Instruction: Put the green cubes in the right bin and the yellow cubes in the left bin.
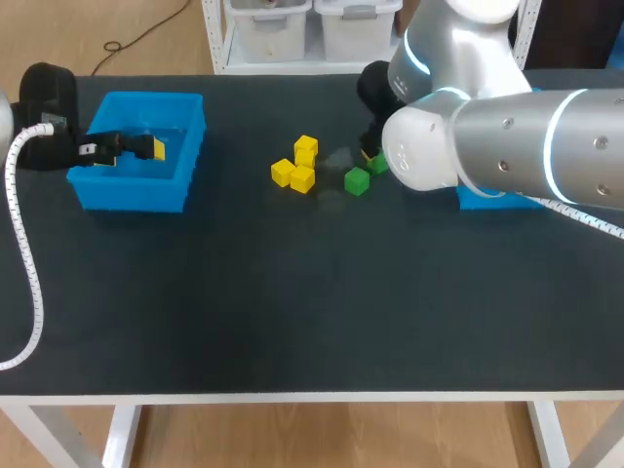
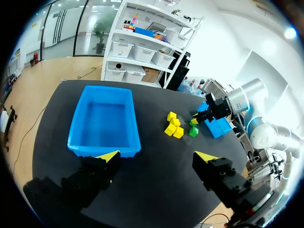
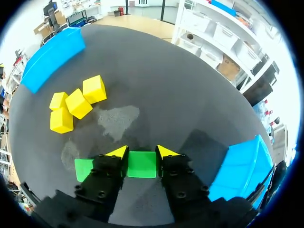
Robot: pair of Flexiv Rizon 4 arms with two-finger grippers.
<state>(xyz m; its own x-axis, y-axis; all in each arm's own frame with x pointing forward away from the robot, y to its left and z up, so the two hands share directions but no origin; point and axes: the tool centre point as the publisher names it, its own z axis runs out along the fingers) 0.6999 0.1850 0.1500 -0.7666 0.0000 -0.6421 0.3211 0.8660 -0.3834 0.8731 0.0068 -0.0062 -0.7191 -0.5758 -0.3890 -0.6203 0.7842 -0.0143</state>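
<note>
A cluster of yellow cubes (image 1: 295, 166) (image 3: 78, 103) lies mid-table. Just right of it sits one green cube (image 1: 357, 181) (image 3: 83, 168). A second green cube (image 3: 141, 164) (image 1: 378, 164) rests on the table between my right gripper's (image 3: 141, 152) fingers, which press on it from both sides. The right bin (image 1: 487, 200) (image 3: 237, 166) is blue and largely hidden under my right arm. My left gripper (image 1: 132, 148) (image 2: 156, 156) hangs open and empty over the left blue bin (image 1: 136, 190) (image 2: 76, 128), which looks empty in the left wrist view.
The black tabletop has broad free room in front of the cubes and bins. My bulky right arm crosses above the table's right rear area.
</note>
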